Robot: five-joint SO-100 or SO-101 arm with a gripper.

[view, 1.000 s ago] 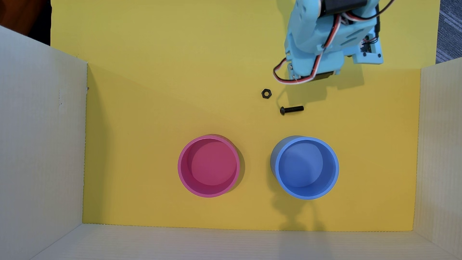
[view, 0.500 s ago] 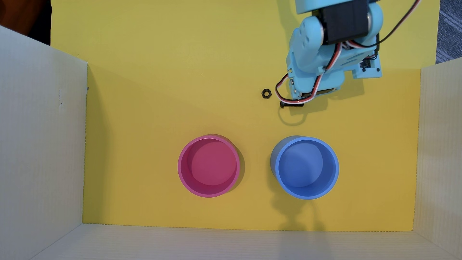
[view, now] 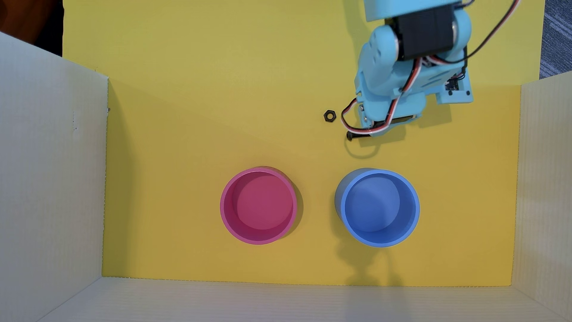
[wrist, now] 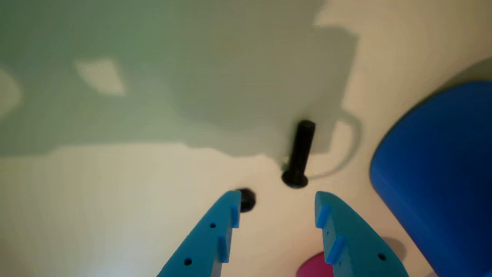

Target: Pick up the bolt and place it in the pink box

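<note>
The bolt is small and black and lies flat on the yellow floor, head to the left in the overhead view. In the wrist view the bolt lies just beyond my fingertips. My gripper is open and empty, low over the floor. In the overhead view its fingertips are hidden under the cyan arm. The pink box is a round, empty cup standing upright, below and left of the bolt. Only a sliver of it shows in the wrist view, between my fingers.
A black hexagonal nut lies left of the bolt; in the wrist view it sits by my left finger. A blue round cup stands right of the pink one. White board walls stand left, right and front.
</note>
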